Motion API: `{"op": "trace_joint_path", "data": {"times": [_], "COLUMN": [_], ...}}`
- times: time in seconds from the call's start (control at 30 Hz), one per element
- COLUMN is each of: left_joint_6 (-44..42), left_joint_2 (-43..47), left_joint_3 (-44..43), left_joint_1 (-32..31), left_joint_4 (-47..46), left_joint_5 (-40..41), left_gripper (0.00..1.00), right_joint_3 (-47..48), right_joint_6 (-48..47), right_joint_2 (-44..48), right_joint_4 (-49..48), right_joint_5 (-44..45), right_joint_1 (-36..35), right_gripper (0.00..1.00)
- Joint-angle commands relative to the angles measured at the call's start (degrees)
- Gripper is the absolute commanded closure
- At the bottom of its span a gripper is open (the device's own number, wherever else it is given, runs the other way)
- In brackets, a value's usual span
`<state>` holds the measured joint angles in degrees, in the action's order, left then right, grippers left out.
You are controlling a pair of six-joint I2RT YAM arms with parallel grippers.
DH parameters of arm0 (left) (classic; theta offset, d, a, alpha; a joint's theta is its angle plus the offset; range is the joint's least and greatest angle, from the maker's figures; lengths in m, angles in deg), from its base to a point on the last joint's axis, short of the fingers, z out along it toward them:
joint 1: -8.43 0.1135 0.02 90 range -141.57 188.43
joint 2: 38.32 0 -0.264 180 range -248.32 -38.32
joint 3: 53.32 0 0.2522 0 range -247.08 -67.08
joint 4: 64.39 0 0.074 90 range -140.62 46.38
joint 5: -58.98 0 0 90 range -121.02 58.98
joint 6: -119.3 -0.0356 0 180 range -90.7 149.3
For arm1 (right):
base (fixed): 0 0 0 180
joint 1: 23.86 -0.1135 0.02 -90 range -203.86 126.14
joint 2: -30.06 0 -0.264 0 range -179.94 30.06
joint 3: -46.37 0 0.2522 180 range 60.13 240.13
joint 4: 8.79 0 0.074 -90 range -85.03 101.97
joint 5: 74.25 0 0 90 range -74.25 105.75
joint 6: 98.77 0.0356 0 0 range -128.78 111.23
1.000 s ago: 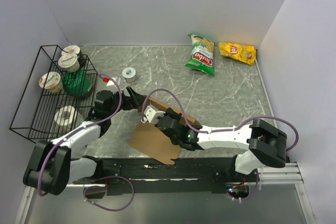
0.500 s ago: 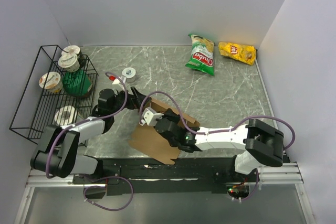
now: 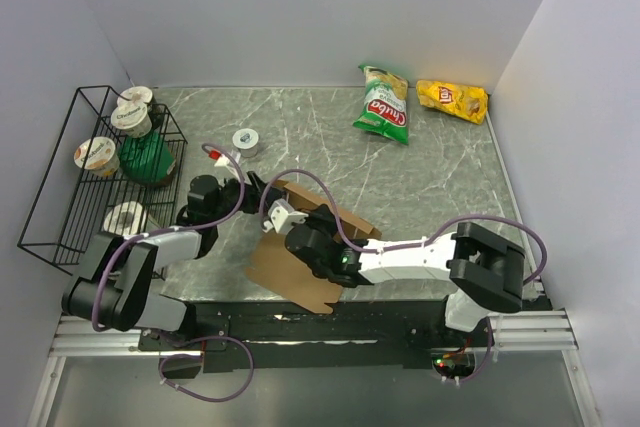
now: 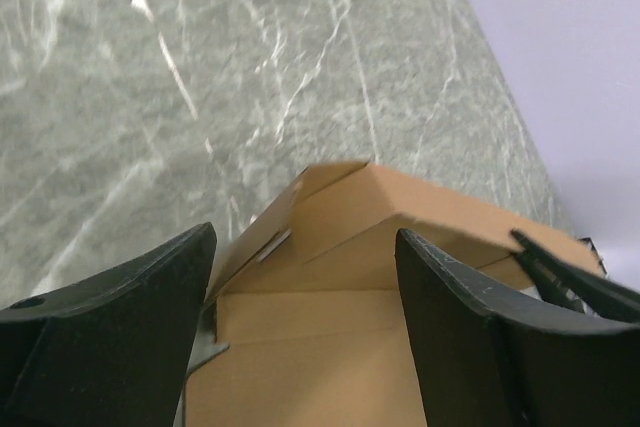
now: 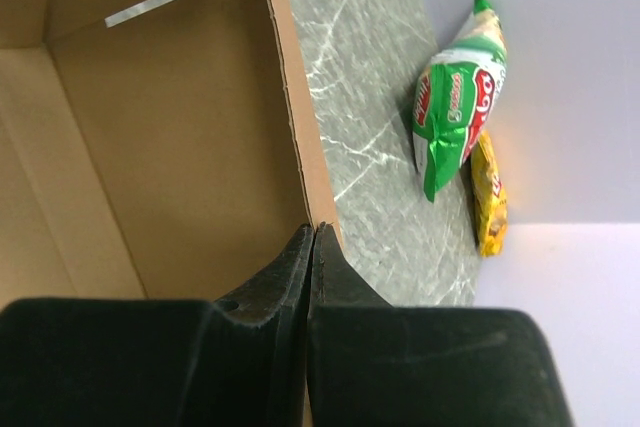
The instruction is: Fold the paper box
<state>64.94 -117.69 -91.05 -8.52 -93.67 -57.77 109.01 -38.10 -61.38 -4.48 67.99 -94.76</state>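
Finding 1, location. The paper box (image 3: 290,272) lies on the table (image 3: 440,177) at its near edge, between the two arms. It is part-formed: one wall stands upright while a flat panel spreads toward the arm bases.

Finding 2, right claw (image 5: 312,235). It is clenched, with its fingers pressed together and their tips at the top edge of the upright wall. Whether the thin board is nipped between them cannot be told. In my judgement it is posted there to steady the wall while the other arm works.

Finding 3, left claw (image 4: 302,245). It is released, its jaws standing apart on either side of the raised corner flap (neither finger appears to touch the board). The straddling stance suggests it is about to take hold of that flap or press it inward.

Finding 4, surroundings. The green snack bag (image 3: 383,107) and yellow snack bag (image 3: 452,99) sit at the far edge of the table, well apart from the work. They pose no obstruction.
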Motion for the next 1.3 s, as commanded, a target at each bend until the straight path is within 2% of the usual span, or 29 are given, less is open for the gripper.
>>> {"op": "trace_joint_path", "data": {"times": [0.0, 0.17, 0.33, 0.5, 0.6, 0.7, 0.83, 1.03, 1.17, 1.27], "left_joint_6": [-0.57, -0.31, 0.14, -2.5, -1.63, 0.3, 1.63, 2.33, 1.71, 3.38], "left_joint_2": [-0.52, 0.18, 7.38, 16.07, 17.24, 13.39, 6.7, -4.11, -11.14, -13.09], "left_joint_3": [1.55, 1.99, 0.85, -0.21, 0.67, 0.5, -1.08, -5.3, -6.97, -4.17], "left_joint_1": [-0.1, -0.1, 0.25, 2.18, 4.02, 6.4, 6.93, 7.19, 7.11, 7.02], "left_joint_4": [-1.34, -1.51, 3.47, 10.61, 11.93, 9.67, 5.44, 0.86, -2.47, -8.26], "left_joint_5": [-0.42, -0.68, 1.34, 1.78, 5.99, 6.88, 8.11, 8.46, 2.85, -1.2], "left_gripper": [0.22, 0.19, 0.02, 0.01, 0.01, 0.03, 0.11, 0.12, 0.15, 0.2], "right_joint_3": [-1.25, -0.72, -3.79, -6.6, -7.92, -8.19, -8.19, -8.37, -8.63, -8.72], "right_joint_6": [9.01, 9.46, 7.09, 4.72, 4.27, 4.62, 4.62, 5.24, 4.45, 4.54], "right_joint_2": [-4.89, -5.59, -3.66, -1.29, 0.73, 1.79, 1.79, 1.44, 1.26, 1.0], "right_joint_4": [9.19, 9.02, 4.8, 2.42, 0.93, 1.1, 1.1, 1.37, 0.84, 1.02], "right_joint_5": [-6.81, -5.23, -5.05, -5.66, -6.98, -7.86, -8.48, -8.74, -8.92, -9.01], "right_joint_1": [-0.91, -0.91, -0.74, -0.04, 0.05, 0.05, 0.14, 0.05, 0.05, 0.05], "right_gripper": [1.0, 1.0, 1.0, 1.0, 1.0, 1.0, 1.0, 1.0, 1.0, 1.0]}}
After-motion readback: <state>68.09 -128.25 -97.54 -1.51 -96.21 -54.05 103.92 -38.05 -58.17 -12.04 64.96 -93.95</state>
